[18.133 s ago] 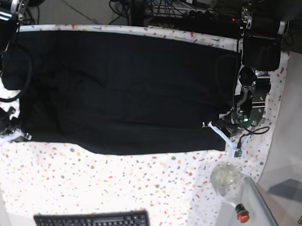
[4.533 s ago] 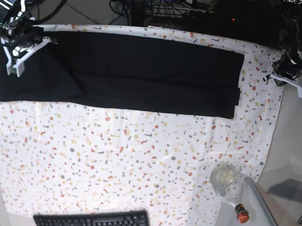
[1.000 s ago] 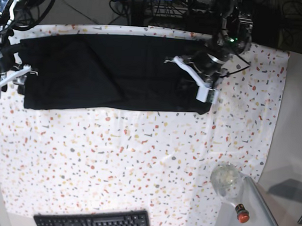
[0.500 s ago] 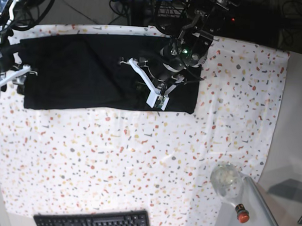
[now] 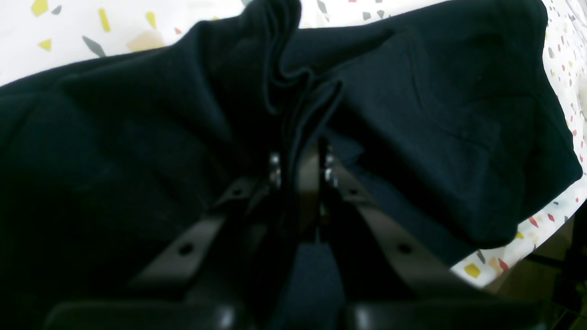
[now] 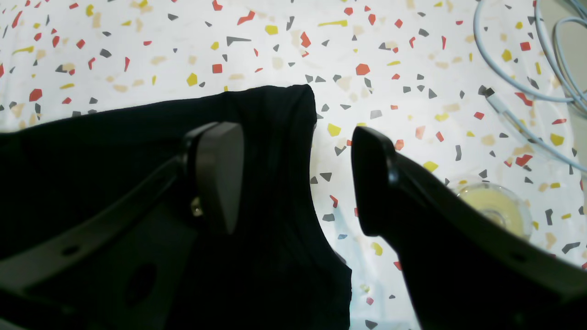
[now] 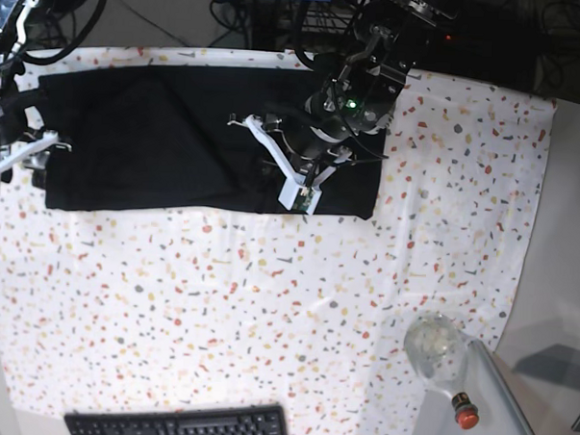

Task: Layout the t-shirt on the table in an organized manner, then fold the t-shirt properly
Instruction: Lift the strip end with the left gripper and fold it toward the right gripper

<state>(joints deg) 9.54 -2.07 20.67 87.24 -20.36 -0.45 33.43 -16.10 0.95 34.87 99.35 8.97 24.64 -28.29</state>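
The t-shirt (image 7: pixel 178 136) lies as a long black band across the far part of the table (image 7: pixel 267 313), folded lengthwise, its right end doubled back over the middle. There the left gripper (image 5: pixel 300 165) is clenched on a bunched ridge of the black cloth: in the left wrist view the jaws stand pressed together with folds of fabric pinched between them and rising in a crest beyond the tips. In the base view this arm reaches down from the far edge and sits over the cloth's right portion.

The right gripper (image 6: pixel 296 176) stands wide apart at the shirt's other end, holding nothing. One finger (image 6: pixel 218 174) hangs over the black cloth, the other over bare speckled table just beside the cloth's edge; whether the finger touches the fabric cannot be told.

Farther out, a clear glass vessel (image 7: pixel 436 347) lies near the table's right near corner, with its red cap toward the near edge. A black keyboard (image 7: pixel 180 427) lies at the near edge. Pale cables (image 6: pixel 527 59) loop over the table in the right wrist view.
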